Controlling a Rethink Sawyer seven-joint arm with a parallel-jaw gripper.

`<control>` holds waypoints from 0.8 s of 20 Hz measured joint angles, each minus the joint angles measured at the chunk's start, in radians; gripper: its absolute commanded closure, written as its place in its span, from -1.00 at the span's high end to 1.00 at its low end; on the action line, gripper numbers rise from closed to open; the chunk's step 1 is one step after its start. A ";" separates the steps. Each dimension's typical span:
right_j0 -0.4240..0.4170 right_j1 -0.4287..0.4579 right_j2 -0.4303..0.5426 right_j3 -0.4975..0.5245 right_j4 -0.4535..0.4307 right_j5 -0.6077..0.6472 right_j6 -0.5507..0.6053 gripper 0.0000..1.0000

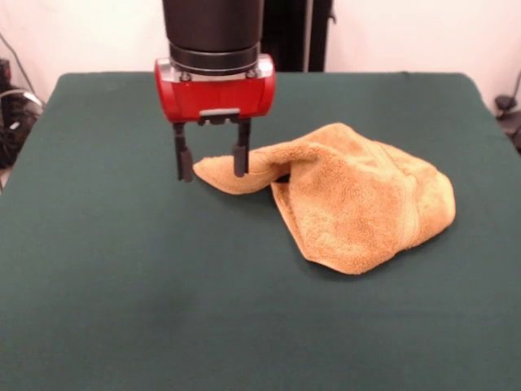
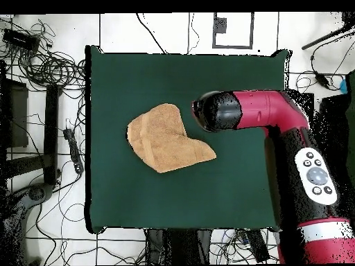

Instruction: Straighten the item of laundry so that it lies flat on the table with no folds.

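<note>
The mustard terry towel (image 1: 366, 204) lies crumpled and folded over itself on the dark green table (image 1: 122, 285), right of centre in the front view. One pointed corner of it sticks out to the left. My gripper (image 1: 212, 163) is open and hangs well above the table, with one finger (image 1: 185, 159) left of the tip and the other finger (image 1: 241, 155) in front of the cloth. In the overhead view the towel (image 2: 166, 138) lies mid-table and the arm (image 2: 263, 111) reaches in from the right, hiding the fingers.
Green cloth shows all around the towel, widest at the front-view left side. Cables and gear (image 2: 48, 62) lie on the floor past the table's edges.
</note>
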 measured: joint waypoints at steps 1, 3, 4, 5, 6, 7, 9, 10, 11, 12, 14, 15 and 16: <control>0.006 0.000 0.000 0.002 0.000 0.000 0.000 1.00; 0.011 0.000 0.000 0.005 -0.001 0.000 0.000 1.00; 0.014 0.000 0.000 0.007 -0.002 0.000 0.000 1.00; 0.016 0.000 0.000 0.008 -0.002 0.000 0.000 1.00; 0.017 0.000 0.000 0.009 -0.002 0.000 0.000 1.00; 0.018 0.000 0.000 0.010 -0.002 0.000 0.000 1.00; 0.018 0.000 0.000 0.013 -0.003 0.000 0.000 1.00; 0.018 0.000 0.000 0.013 -0.003 0.000 0.000 1.00; 0.018 0.000 0.000 0.013 -0.003 0.000 0.000 1.00; 0.018 0.000 0.000 0.013 -0.003 0.000 0.000 1.00; 0.018 0.000 0.000 0.013 -0.003 0.000 0.000 1.00; 0.019 0.000 0.000 0.013 -0.003 0.000 0.000 1.00; 0.020 0.000 0.000 0.013 -0.003 0.000 0.000 1.00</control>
